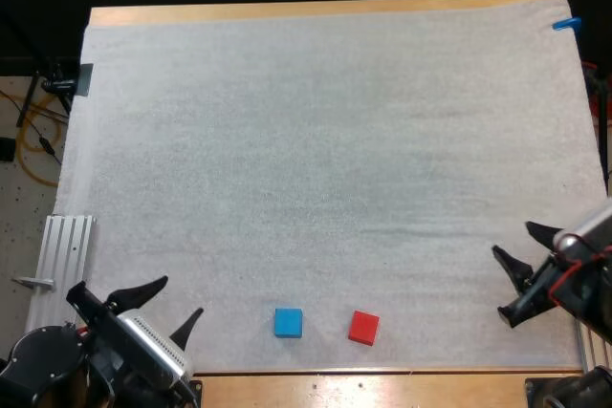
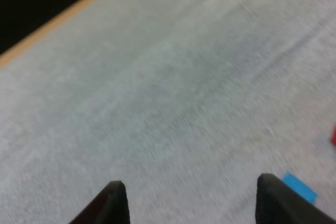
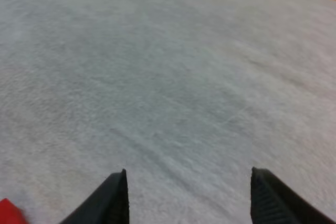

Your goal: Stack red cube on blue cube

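Red cube: flat on the white mat, bottom centre of the frame in the high view, slightly right of middle, close to the mat's near edge, held by nothing.
Blue cube: just beside the red cube to the left, with a clear gap between them, equally close to the near edge.
Left fingers: lower left of the frame, spread wide, gripping nothing, tips angled toward the blue cube nearby.
Right fingers: right edge of the frame, spread wide as well, empty, well apart from the red cube.
Stage: by the look of things, pick-up not yet begun; stack still to build.
Risk, nudged neighbour: with so little room between the cubes, possible clipping of the blue cube by a finger coming down on the red one's left side, leaving the target shifted or skewed.
Risk, near edge: possible slide of either cube off the mat onto the bare wooden surface, or over its lip, from a glancing or off-centre approach.
Risk, crossed arms: possible contact between the two arms if both reach for the same small patch at the bottom of the frame.
Risk, release: likely tip or tumble from a tilted or off-centre drop onto the blue cube's small top face.
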